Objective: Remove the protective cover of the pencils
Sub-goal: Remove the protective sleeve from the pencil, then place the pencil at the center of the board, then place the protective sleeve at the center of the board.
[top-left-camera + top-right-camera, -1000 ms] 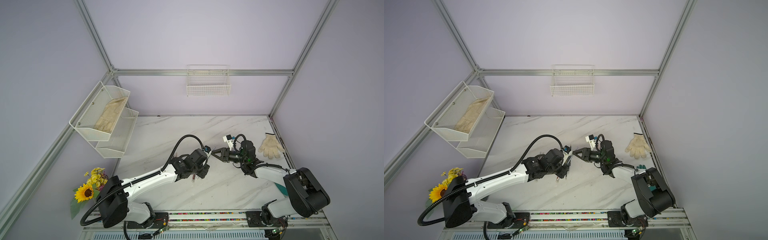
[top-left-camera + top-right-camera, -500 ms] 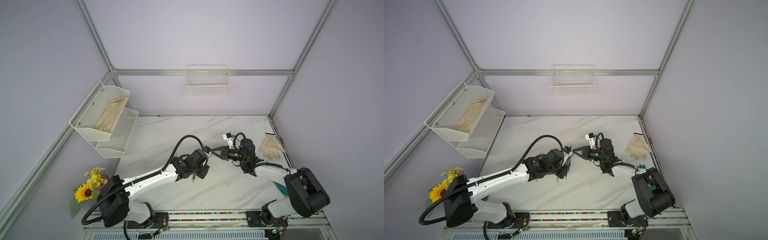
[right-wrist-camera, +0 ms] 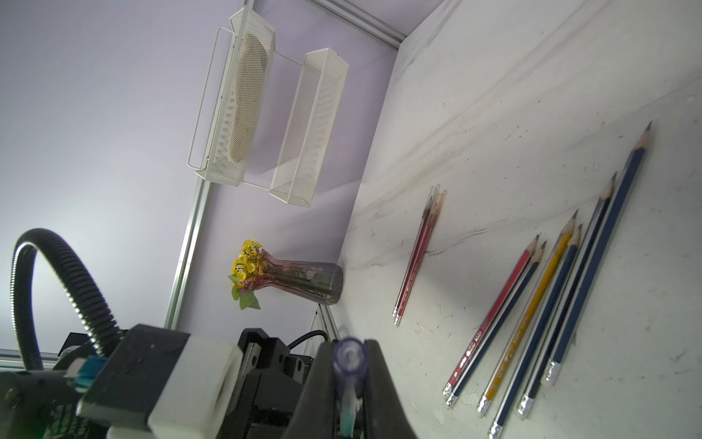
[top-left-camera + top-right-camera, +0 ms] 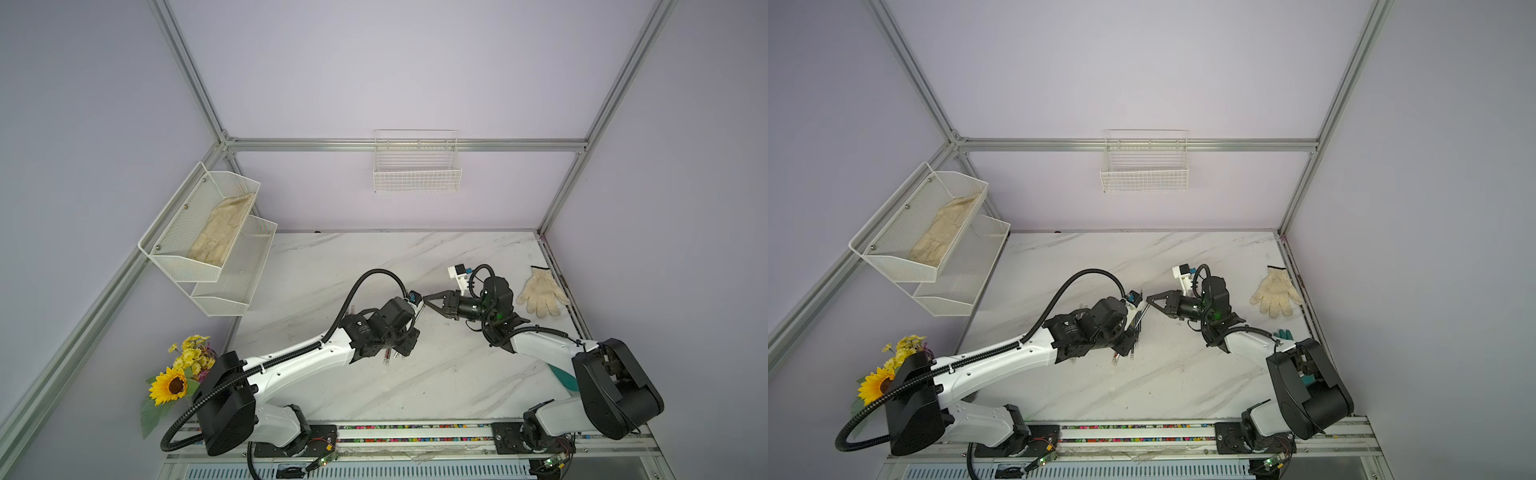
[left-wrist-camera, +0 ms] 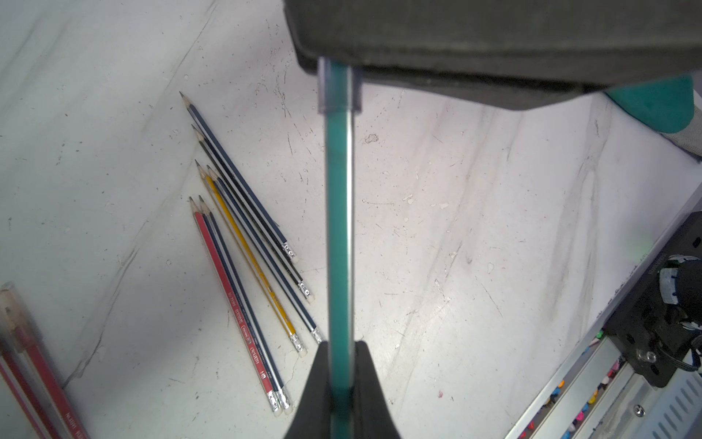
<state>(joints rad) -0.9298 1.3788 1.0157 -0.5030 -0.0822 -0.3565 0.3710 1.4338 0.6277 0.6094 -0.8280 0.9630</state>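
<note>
L gripper (image 5: 340, 355) is clamped on the teal pencil (image 5: 339, 228), held in the air over mid-table btwn the two arms. R gripper (image 3: 347, 351) is pinched on the clear cap (image 5: 338, 89) at the pencil's far end, w/ the shaft running into the cap. Loose bare pencils (image 5: 247, 266) lie fanned on the marble table (image 4: 457, 374) below, and two red capped pencils (image 3: 416, 262) lie side by side, apart from that fan.

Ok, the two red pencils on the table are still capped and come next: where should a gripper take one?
Probably mid-shaft on the red pencils, coming straight down with jaws across the shaft: they lie flat, side by side, so only the top is open. Keep off the clear caps, which must pull free.
</note>
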